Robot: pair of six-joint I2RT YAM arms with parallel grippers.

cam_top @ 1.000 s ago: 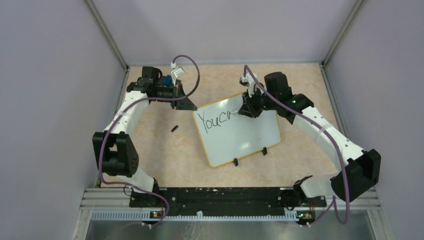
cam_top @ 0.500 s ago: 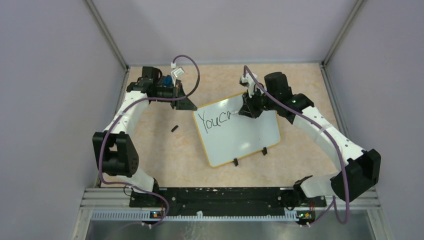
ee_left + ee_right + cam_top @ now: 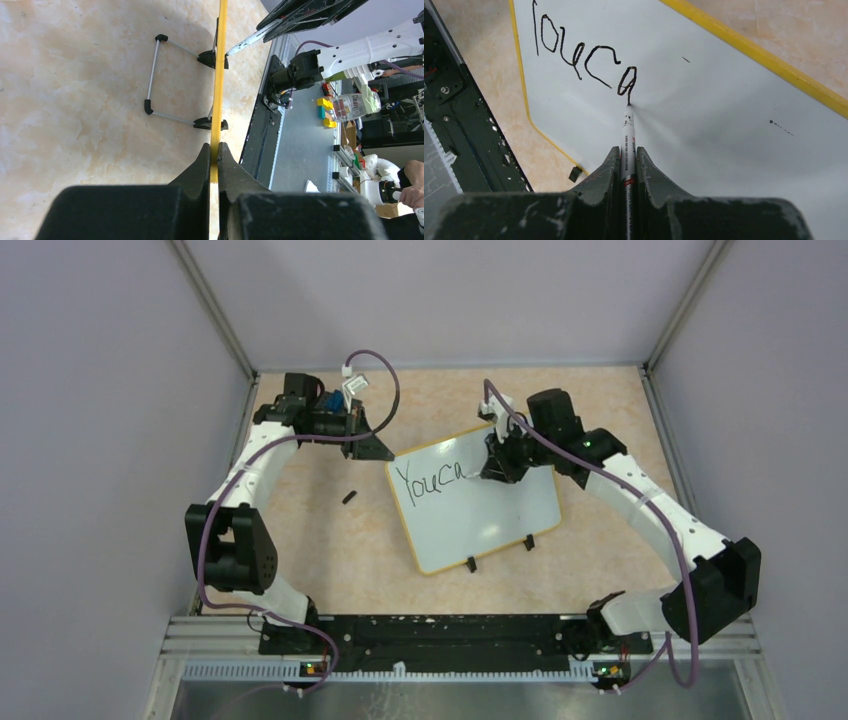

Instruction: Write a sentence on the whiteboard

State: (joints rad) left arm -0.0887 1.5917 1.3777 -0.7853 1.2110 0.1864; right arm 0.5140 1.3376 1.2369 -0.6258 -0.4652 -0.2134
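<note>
The whiteboard [image 3: 480, 515], white with a yellow rim, stands tilted at mid-table. The sentence [image 3: 428, 480] in black marker reads "Youca" near the board's top left; the right wrist view shows the same lettering [image 3: 584, 55]. My right gripper [image 3: 497, 465] is shut on a white marker [image 3: 628, 135], whose tip touches the board just below the "a". My left gripper [image 3: 385, 452] is shut on the board's top-left corner, the yellow rim [image 3: 220, 75] pinched between its fingertips [image 3: 206, 155]. The marker [image 3: 250, 41] also shows in the left wrist view.
A small black cap [image 3: 348, 497] lies on the table left of the board. Two black clip feet [image 3: 470, 564] sit at the board's near edge, and a wire stand [image 3: 155, 75] props it from behind. Enclosure walls ring the table, and a black rail [image 3: 440, 630] runs along its near edge.
My right gripper has shifted slightly toward me with the marker, and the last letter now reads as a finished "a". The left arm and board have not moved.
</note>
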